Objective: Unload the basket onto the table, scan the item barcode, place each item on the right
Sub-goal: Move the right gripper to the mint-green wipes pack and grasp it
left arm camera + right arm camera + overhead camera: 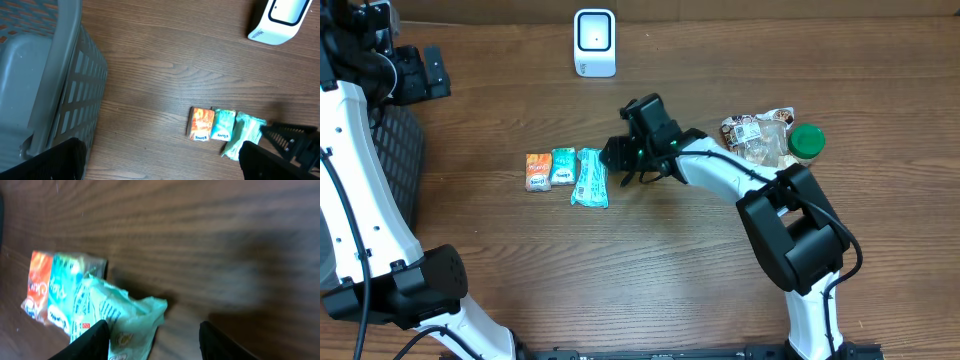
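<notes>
A pale green packet (589, 177) lies flat on the wooden table, with a small teal tissue pack (562, 167) and an orange one (537, 172) beside it on its left. The white barcode scanner (594, 42) stands at the back of the table. My right gripper (620, 160) is low at the packet's right edge. In the right wrist view the jaws (155, 342) stand apart, the green packet (125, 315) crumpled against the left finger, with a gap to the right finger. My left gripper (160, 167) is open and empty, high at the far left near the basket.
A grey slatted basket (45, 75) stands at the table's left edge. At the right sit a clear bag of goods (755, 135) and a green-lidded jar (807, 141). Bare wood lies between the packs and the scanner (280, 20).
</notes>
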`<state>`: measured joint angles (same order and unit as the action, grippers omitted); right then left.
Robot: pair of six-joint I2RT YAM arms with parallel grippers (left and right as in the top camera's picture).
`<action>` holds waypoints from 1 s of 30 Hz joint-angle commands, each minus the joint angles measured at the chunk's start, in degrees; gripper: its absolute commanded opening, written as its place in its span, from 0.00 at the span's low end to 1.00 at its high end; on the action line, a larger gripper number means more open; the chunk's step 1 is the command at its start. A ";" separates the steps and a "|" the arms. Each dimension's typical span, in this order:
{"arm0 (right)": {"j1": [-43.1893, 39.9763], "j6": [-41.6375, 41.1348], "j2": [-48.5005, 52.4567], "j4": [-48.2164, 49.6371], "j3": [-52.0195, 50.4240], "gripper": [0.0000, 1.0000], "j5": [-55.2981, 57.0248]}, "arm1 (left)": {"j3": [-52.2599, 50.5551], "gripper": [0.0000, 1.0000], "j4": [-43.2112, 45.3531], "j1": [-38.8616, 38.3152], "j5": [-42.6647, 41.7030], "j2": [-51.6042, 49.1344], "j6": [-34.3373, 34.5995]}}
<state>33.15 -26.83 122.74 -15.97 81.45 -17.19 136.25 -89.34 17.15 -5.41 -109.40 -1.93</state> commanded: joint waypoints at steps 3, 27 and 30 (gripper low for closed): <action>-1.25 7.13 -0.15 -0.83 1.64 0.59 -1.36 | 1.14 1.00 0.00 0.09 -0.39 0.96 -0.85; 5.64 -11.41 2.82 1.14 1.44 0.46 2.60 | 1.11 1.00 0.00 0.09 -0.39 0.94 -0.85; 5.60 -11.56 3.45 1.60 1.44 0.36 2.69 | 1.11 0.99 0.00 0.09 -0.39 0.94 -0.85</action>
<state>39.24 -36.71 124.75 -14.74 81.67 -16.73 136.25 -89.34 17.15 -5.41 -109.40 -1.93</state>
